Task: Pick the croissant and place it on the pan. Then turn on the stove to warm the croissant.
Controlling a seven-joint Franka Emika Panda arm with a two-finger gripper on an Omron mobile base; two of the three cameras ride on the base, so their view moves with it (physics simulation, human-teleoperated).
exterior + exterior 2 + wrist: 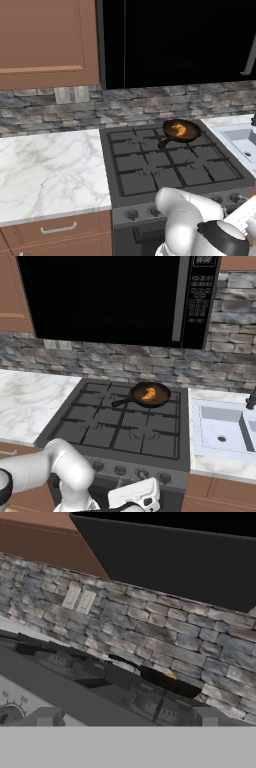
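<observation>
From the left base view I see the croissant [179, 130] lying inside the pan [192, 128], which sits on the back right burner of the stove [150, 170], its short handle pointing toward the middle of the grates. The right base view confirms this: the croissant [148, 394] rests in the pan [161, 396] at the rear of the stove [100, 426], near the stone wall [125, 361]. A row of knobs [132, 215] runs along the stove's front edge, just ahead of my arm, which is folded low in front of the cooktop. In the hand view I look low across the stove [75, 687] toward the pan [177, 687], where a sliver of the croissant [171, 675] shows above the rim; one knob [9, 714] appears at lower left. The fingers [44, 717] rise at the bottom edge and stand well apart, released and grasping nothing. A marble surface [45, 170] lies left of the stove, and a sink [220, 428] lies right of it.
</observation>
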